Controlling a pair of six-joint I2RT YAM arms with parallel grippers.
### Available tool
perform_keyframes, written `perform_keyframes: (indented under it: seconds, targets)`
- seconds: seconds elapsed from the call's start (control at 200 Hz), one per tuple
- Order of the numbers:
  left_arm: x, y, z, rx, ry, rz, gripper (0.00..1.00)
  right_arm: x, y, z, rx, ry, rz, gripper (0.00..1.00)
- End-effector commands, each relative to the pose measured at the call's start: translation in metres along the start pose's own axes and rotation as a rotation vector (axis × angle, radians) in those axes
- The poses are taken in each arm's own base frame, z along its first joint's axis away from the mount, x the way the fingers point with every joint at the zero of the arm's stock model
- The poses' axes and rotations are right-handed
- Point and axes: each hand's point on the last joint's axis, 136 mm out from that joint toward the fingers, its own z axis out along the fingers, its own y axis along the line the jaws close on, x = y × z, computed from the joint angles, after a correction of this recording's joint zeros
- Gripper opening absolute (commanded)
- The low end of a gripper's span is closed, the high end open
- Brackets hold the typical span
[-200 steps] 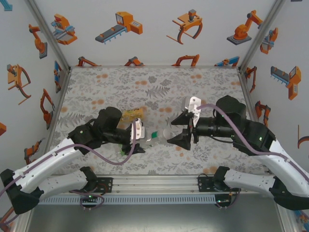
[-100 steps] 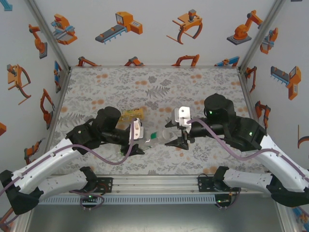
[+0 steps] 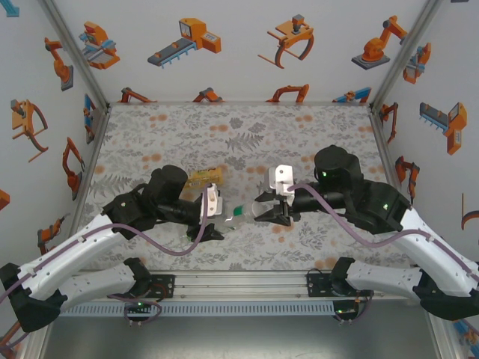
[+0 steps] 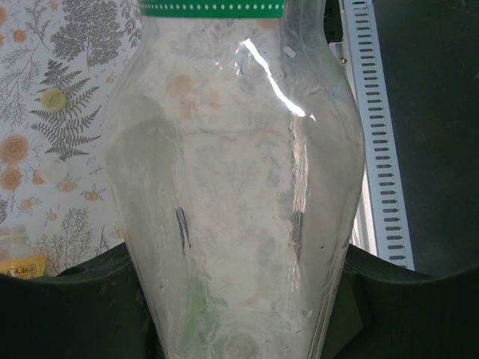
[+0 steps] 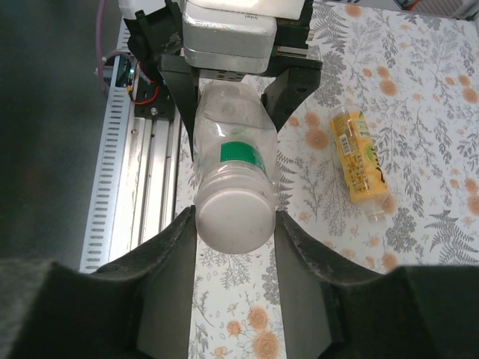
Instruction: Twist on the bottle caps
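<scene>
A clear bottle [image 3: 241, 217] with a green label [image 5: 241, 158] is held tilted well above the table, cap end higher, with my left gripper [image 3: 217, 215] shut on its base end. The bottle's clear body [image 4: 239, 172] passes between my left fingers [image 4: 67, 307]. A whitish bottle cap [image 5: 233, 218] sits on the bottle's mouth, facing my right wrist camera. My right gripper [image 5: 233, 239] is shut on this cap, and its fingers [image 5: 168, 277] touch it on both sides. From above, the right gripper [image 3: 266, 213] meets the bottle's right end.
A yellow-amber bottle [image 3: 206, 178] lies on its side on the flowered table, just behind the left gripper, and is also seen on the table [image 5: 358, 158]. A slotted metal rail [image 3: 239, 285] runs along the near edge. Walls enclose the left, right and back.
My right gripper has moved left onto the bottle's mouth, turned at the wrist, and narrowed its jaws onto the cap. The left gripper and bottle have stayed in place.
</scene>
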Motion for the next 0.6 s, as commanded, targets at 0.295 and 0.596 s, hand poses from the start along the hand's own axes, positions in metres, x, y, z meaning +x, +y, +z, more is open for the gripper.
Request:
perform_keyframes:
  seconds: [0.295,0.596]
  targets:
    - [-0.013,0.003,-0.007,-0.033,-0.057,0.021,0.00,-0.004,-0.018,0.007,0.088,-0.078,0.352,0.00]
    - [-0.012,0.005,-0.005,-0.042,-0.055,0.025,0.11,0.001,-0.015,0.003,0.097,-0.076,0.361,0.00]
